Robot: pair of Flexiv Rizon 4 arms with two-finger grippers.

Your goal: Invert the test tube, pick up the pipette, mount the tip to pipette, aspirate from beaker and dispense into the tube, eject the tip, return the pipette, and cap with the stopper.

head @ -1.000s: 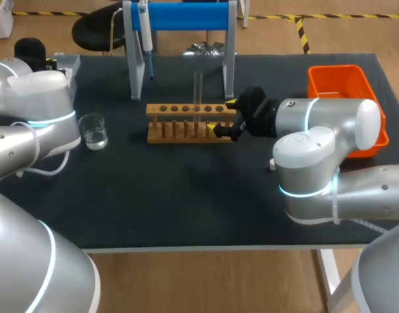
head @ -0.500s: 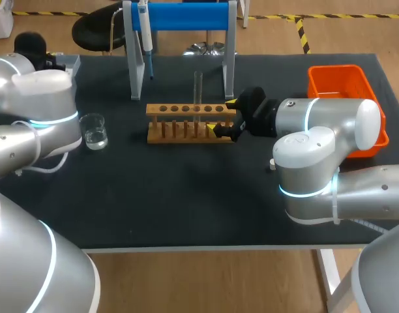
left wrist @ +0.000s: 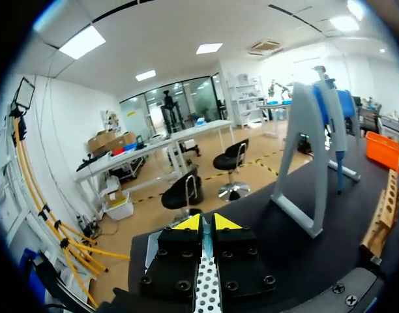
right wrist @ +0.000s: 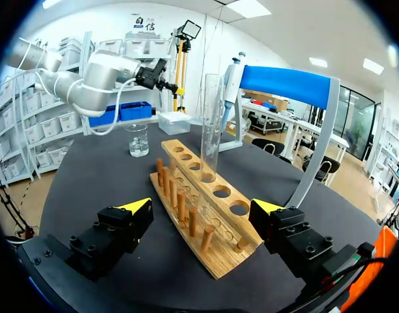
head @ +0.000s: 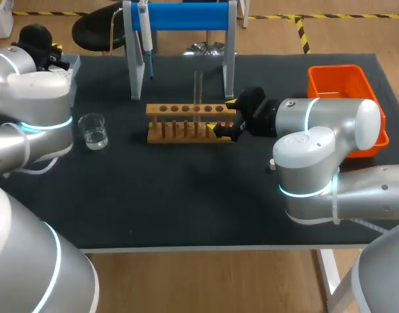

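Right gripper [right wrist: 203, 207] holding its fingers spread wide, flanking the near end of the wooden rack [right wrist: 198, 179]. Test tube [right wrist: 211, 124] standing upright in a rack hole just ahead of it. Left gripper [left wrist: 205, 225] keeping fingers pressed together on something thin; pipette [left wrist: 337, 147] hanging on its stand well ahead
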